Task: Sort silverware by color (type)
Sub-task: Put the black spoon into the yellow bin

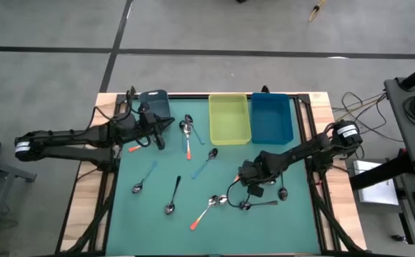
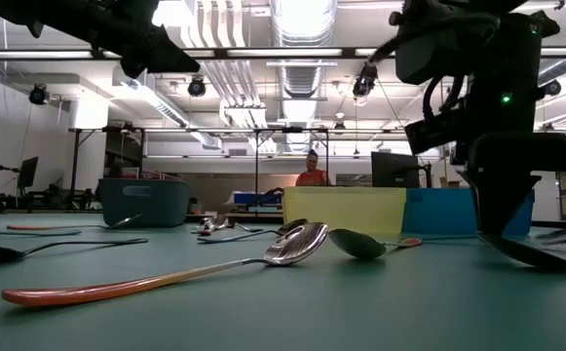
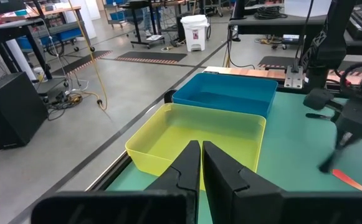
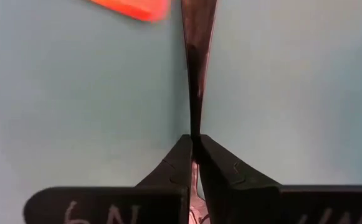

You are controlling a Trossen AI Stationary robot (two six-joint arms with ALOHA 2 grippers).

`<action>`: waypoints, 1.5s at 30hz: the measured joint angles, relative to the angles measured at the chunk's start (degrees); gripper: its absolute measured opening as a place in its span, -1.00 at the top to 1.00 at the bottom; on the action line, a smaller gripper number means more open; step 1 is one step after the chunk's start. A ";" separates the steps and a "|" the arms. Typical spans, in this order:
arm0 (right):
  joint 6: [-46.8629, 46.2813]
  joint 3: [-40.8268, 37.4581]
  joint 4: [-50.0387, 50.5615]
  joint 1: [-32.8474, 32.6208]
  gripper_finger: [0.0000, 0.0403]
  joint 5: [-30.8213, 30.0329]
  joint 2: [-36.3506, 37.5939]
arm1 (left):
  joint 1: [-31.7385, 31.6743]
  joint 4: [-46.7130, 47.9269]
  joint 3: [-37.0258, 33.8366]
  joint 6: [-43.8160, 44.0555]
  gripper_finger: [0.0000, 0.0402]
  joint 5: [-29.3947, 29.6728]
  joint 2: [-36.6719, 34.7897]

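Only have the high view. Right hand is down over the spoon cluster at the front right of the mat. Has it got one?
Observer: Yes. In the right wrist view, the right hand is shut on a dark spoon handle, pinched right at the tips.
Operator: Anything else caught in the pinch?
Observer: No. An orange handle lies nearby on the mat, well apart from the hand.
Operator: Left hand carrying anything?
Observer: No. In the left wrist view, the left hand is shut with nothing in it.
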State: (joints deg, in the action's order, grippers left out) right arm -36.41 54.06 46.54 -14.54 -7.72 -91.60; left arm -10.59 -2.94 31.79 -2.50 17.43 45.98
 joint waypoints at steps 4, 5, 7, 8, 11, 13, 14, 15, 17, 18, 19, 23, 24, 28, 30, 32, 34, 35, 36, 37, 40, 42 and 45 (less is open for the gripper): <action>0.01 4.62 6.48 0.02 0.95 -0.29 2.02 | -0.01 -0.04 0.00 0.00 1.00 0.00 0.00; 0.25 5.93 8.67 -0.07 0.95 -0.23 2.08 | 0.00 -0.02 0.00 0.00 1.00 0.00 0.00; 2.10 9.10 12.46 -0.03 0.95 -0.06 2.08 | 0.00 -0.10 0.00 0.00 1.00 0.00 0.00; 4.05 11.06 13.62 0.00 0.95 -0.15 2.08 | 0.00 -0.33 0.00 0.00 1.00 0.00 0.00; 14.01 16.49 17.85 0.48 0.95 -0.41 2.11 | 0.00 -0.72 0.00 0.00 1.00 0.00 0.00; 23.87 19.66 19.95 0.96 0.95 -1.22 1.95 | -0.01 -0.76 0.00 0.00 1.00 0.00 0.00; 30.54 21.06 20.50 1.28 0.95 -2.05 1.91 | 0.00 -0.78 0.00 0.00 1.00 0.00 0.00; 38.07 22.29 21.16 1.66 0.96 -3.07 1.91 | 0.00 -0.79 0.00 0.00 1.00 0.00 0.00; 52.76 24.66 22.89 3.17 0.96 -5.21 1.93 | 0.00 -0.85 0.00 0.00 1.00 0.00 0.00; 57.63 25.71 23.16 4.33 0.96 -7.07 1.93 | 0.00 -0.89 0.00 0.00 1.00 0.00 0.00; 61.20 26.79 22.83 5.78 0.96 -9.78 1.92 | 0.00 -0.96 0.00 0.00 1.00 0.00 0.00; 74.79 30.06 22.78 13.71 0.96 -18.74 1.82 | 0.00 -0.96 0.00 0.00 1.00 0.00 0.00; 78.83 30.64 22.27 16.01 0.96 -19.90 1.82 | 0.00 -0.96 0.00 0.00 1.00 0.00 0.00; 94.48 31.03 17.93 24.49 0.96 -21.41 1.82 | 0.00 -0.96 0.00 0.00 1.00 0.00 0.00; 101.62 30.78 15.02 28.34 0.96 -21.45 1.61 | 0.00 -0.96 0.00 0.00 1.00 0.00 0.00; 107.37 30.72 12.24 31.71 0.96 -21.32 1.37 | 0.00 -0.96 0.00 0.00 1.00 0.00 0.00; 112.67 30.71 8.92 34.32 0.96 -20.71 0.78 | 0.00 -0.96 0.00 0.00 1.00 0.00 0.00; 115.21 30.71 7.44 35.33 0.96 -20.60 0.54 | 0.00 -0.98 0.00 0.00 1.00 0.00 0.00; 117.73 30.71 6.16 36.34 0.96 -20.32 0.01 | 0.00 -0.98 0.00 0.00 1.00 0.00 0.00; 120.15 30.71 4.80 37.01 0.96 -20.09 -0.62 | 0.00 -1.08 0.00 -0.13 1.00 0.00 0.00; 126.22 30.71 1.85 38.35 0.96 -17.81 -2.98 | 0.00 -1.29 0.00 -0.99 1.00 0.00 0.00; 129.03 30.69 0.44 38.81 0.96 -17.17 -4.75 | -0.01 -1.40 0.00 -1.18 1.00 0.02 0.00; 132.72 30.69 0.70 39.21 0.96 -15.64 -6.71 | -0.01 -1.42 0.00 -1.29 1.00 0.02 0.00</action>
State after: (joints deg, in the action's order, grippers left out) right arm 96.30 84.75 47.24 24.67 -23.36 -98.31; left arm -10.60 -4.36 31.79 -3.79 17.45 45.98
